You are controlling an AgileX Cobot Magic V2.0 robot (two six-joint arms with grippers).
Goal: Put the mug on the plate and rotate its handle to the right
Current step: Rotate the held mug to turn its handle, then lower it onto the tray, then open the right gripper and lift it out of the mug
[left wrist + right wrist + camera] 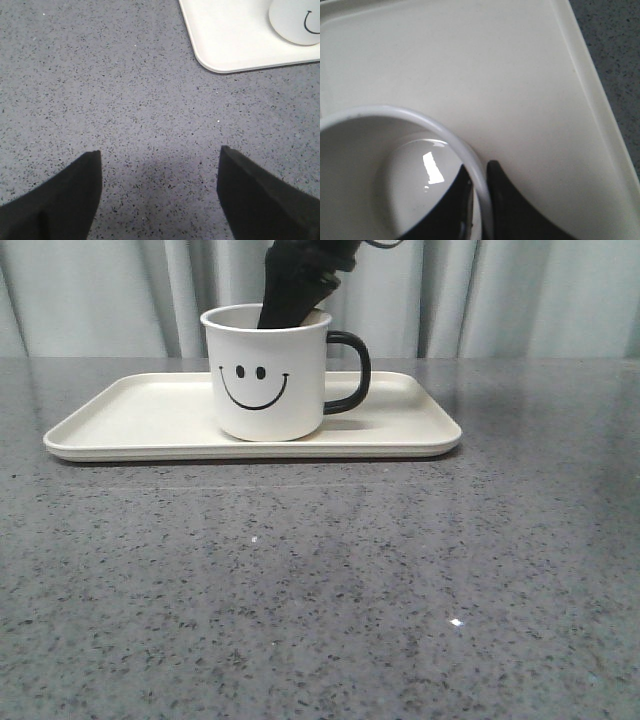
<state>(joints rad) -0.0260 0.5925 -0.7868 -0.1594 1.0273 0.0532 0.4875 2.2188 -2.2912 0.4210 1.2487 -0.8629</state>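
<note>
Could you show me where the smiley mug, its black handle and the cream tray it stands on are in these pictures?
mug (265, 375): front view, on its white side at the smiley face.
handle (361, 370): front view, on the outer curve of the black loop.
plate (130, 415): front view, on its bare floor left of the mug.

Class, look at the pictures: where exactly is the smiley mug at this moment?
In the front view, the mug stands upright on the plate, near its middle, handle pointing right. The right claw pinches its rim wall.
</note>
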